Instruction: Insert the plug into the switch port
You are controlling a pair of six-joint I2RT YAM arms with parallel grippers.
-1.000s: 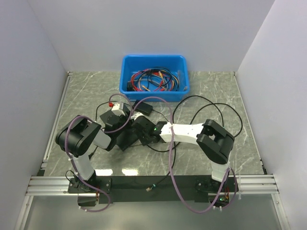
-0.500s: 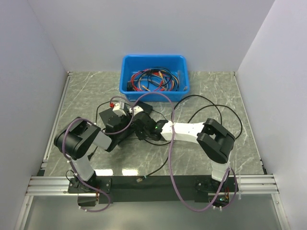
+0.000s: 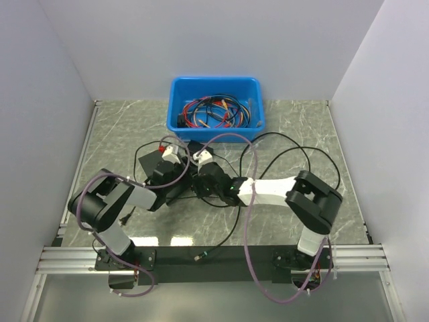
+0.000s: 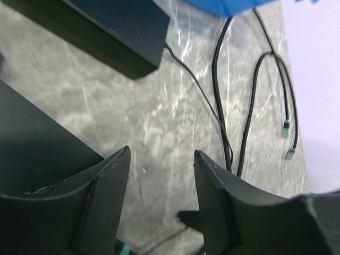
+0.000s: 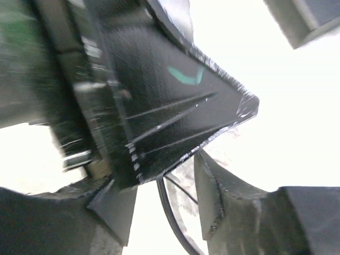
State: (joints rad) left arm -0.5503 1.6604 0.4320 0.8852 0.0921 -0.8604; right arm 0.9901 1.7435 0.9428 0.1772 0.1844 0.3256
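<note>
The left gripper stands open, with the marble table, a cable and part of a dark object showing between its fingers. The right gripper is parted too, with just a thin black cable running through its gap beneath a blurred black body. Neither holds the plug, which seems to be the cable end beside the switch, close to both. With the grippers crowded over the switch, that cable could snag and drag the plug away; behind, the blue bin holds tangled red, blue and black cables.
</note>
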